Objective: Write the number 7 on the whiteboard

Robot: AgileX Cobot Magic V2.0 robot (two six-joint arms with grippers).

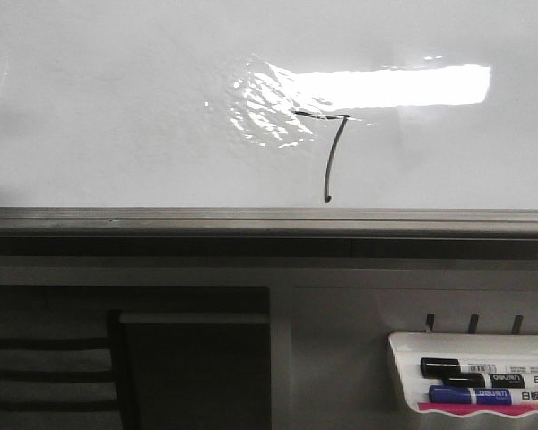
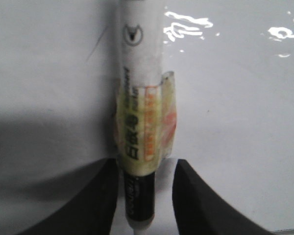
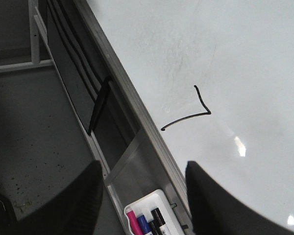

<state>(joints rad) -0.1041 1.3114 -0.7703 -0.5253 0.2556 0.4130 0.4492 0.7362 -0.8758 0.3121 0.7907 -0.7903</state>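
The whiteboard [image 1: 117, 116] fills the upper front view, glossy white with a bright glare. A thin black number 7 [image 1: 334, 157] is drawn on it just above the grey lower rim [image 1: 251, 218]; it also shows in the right wrist view [image 3: 186, 119]. My left gripper [image 2: 145, 164] holds a white marker [image 2: 139, 122] wrapped in yellowish tape, pointing at the board [image 2: 235, 98]. The marker rests against one finger, with a small gap to the other. My right gripper [image 3: 143, 166] is open and empty, off the board [image 3: 235, 49].
A small white tray [image 1: 403, 345] hangs below the board at the lower right with black, blue and pink markers [image 1: 471, 367]; it also shows in the right wrist view [image 3: 147, 198]. A grey frame and dark shelves lie under the rim.
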